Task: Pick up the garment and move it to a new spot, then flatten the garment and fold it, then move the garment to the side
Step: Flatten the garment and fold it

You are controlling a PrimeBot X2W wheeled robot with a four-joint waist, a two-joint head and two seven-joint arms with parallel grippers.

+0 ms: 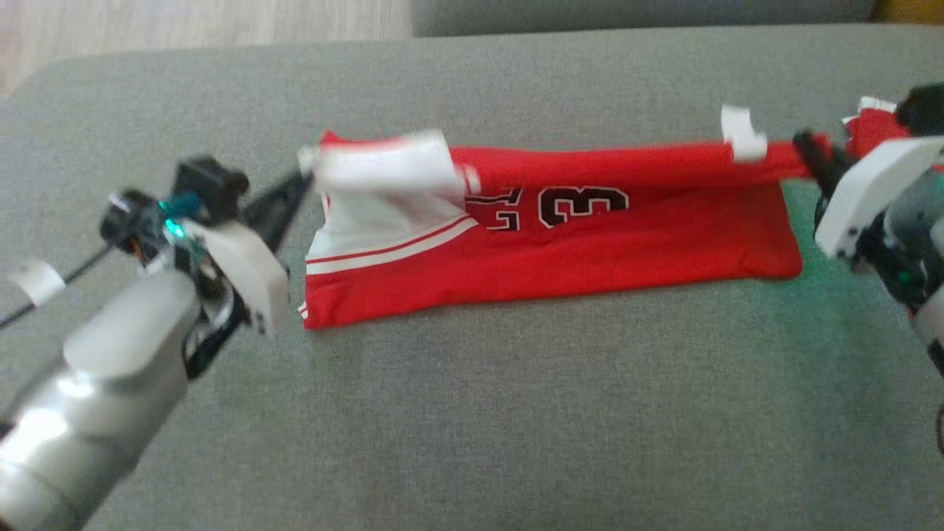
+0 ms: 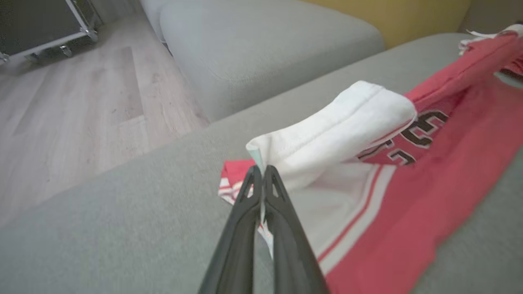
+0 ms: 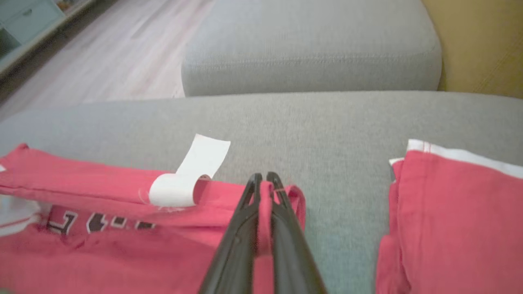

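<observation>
The red cloth garment (image 1: 590, 251) lies longways across the grey sofa seat (image 1: 472, 413), its far edge tight between the left claw (image 2: 261, 169) pinching the white end and the right claw (image 3: 263, 176) pinching the red end.

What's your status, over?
Left gripper shut on red jersey, white end. Right gripper shut on red end. Top edge taut, rest on grey cushion. Second red garment beside right gripper.

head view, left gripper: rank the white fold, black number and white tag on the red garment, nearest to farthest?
1. White fold: at the left gripper, on the left end of the red garment.
2. Black number: mid-garment.
3. White tag: far right end, near the right gripper.
</observation>
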